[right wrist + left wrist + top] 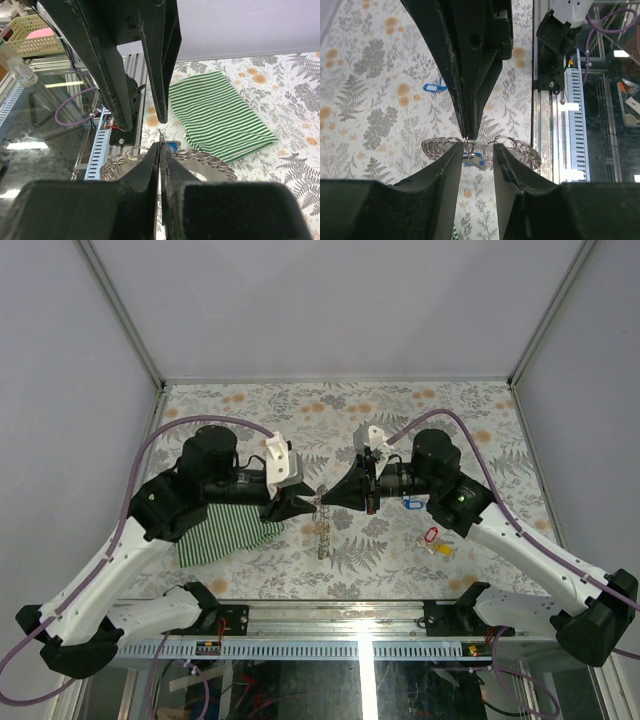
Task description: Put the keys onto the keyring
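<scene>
The silvery keyring (322, 530) hangs in mid-air between the two gripper tips; its coiled loops (437, 147) spread to both sides. A blue key (472, 161) hangs at it. My right gripper (160, 146) is shut on the thin metal loop of that blue key, with the keyring (212, 160) just beneath. My left gripper (476, 159) is open, its fingers either side of the blue key and not pressing it. A second blue key (412, 503), a red key (431, 535) and a yellow key (443, 549) lie on the table under the right arm.
A folded green striped cloth (225, 530) lies under the left arm. The floral table (330, 410) ends in a metal rail (330, 615) at the near edge. Grey walls close off the sides and back.
</scene>
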You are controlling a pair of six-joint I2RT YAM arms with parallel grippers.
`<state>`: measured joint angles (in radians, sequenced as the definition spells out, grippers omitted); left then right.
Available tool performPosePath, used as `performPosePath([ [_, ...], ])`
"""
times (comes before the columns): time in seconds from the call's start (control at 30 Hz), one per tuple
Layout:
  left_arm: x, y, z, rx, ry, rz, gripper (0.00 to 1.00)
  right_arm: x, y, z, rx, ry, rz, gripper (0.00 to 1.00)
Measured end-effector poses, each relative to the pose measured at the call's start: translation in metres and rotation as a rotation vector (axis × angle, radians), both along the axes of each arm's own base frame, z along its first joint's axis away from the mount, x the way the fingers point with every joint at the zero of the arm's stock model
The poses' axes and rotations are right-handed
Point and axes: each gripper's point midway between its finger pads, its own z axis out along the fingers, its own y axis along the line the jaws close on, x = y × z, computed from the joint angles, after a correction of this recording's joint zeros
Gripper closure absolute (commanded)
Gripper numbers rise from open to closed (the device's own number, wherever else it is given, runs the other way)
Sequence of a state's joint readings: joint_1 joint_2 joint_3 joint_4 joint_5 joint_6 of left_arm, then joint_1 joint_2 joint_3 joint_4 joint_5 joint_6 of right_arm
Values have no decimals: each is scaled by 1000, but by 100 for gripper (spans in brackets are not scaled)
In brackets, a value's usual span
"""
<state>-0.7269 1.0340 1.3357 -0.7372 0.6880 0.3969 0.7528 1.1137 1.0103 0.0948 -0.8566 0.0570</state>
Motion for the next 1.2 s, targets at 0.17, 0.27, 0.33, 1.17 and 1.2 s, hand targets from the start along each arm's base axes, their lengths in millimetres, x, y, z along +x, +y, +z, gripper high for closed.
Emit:
performPosePath([
  [0.17,-8,3,8,-80,-33,2,68,-4,-3,16,46,-11,-2,100],
  [0.27,-9,2,9,-114,-39,6,68,-8,-4,28,81,-24,0,100],
  [0.33,-9,2,9,-124,-37,8,69,-9,-5,34,97,-29,4,100],
  [1.17,-9,0,14,-143,-49,6,100,-20,-10,50,140,-36,25,100],
  [1.2,-9,0,14,-143,-50,5,100,-20,-11,51,142,-35,25,100],
])
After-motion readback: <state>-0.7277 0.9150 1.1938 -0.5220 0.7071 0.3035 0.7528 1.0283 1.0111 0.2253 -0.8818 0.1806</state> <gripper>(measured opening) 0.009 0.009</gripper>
